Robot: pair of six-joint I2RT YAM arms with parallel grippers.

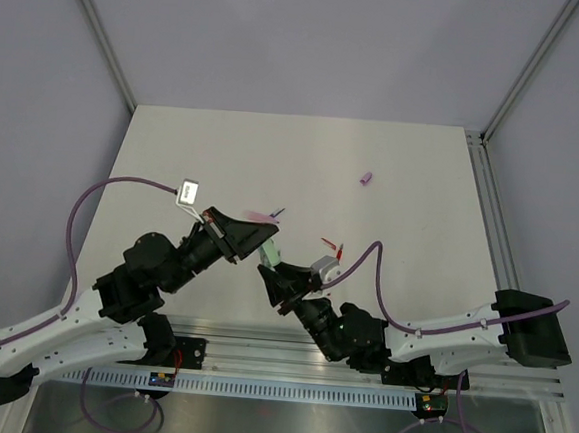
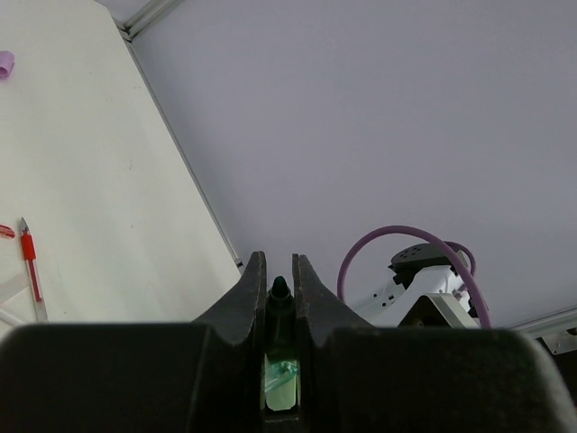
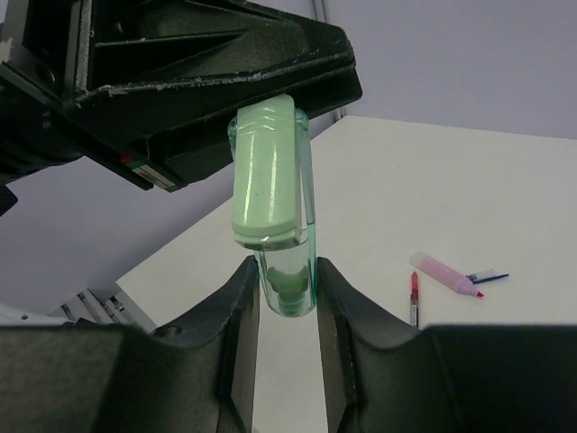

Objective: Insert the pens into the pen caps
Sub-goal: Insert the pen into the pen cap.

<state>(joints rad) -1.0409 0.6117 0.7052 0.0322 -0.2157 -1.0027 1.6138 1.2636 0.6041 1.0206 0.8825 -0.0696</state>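
A thick green pen [image 3: 266,180] hangs in the air between my two grippers. My left gripper [image 2: 280,271] is shut on its pale green barrel [image 2: 280,383]. The lower end, a clear green cap [image 3: 293,280] with the tip inside it, sits between the fingers of my right gripper [image 3: 287,289], and both pads are still closing on it. In the top view the green pen [image 1: 270,250] spans the left gripper [image 1: 238,235] and the right gripper [image 1: 268,273]. On the table lie a red pen [image 3: 414,293], a pink pen [image 3: 442,273] and a lilac cap [image 1: 368,178].
A thin blue pen [image 3: 487,277] lies next to the pink one. A second red piece [image 1: 329,244] rests near the red pen. An aluminium rail [image 1: 490,212] runs along the table's right edge. Purple cables loop over both arms.
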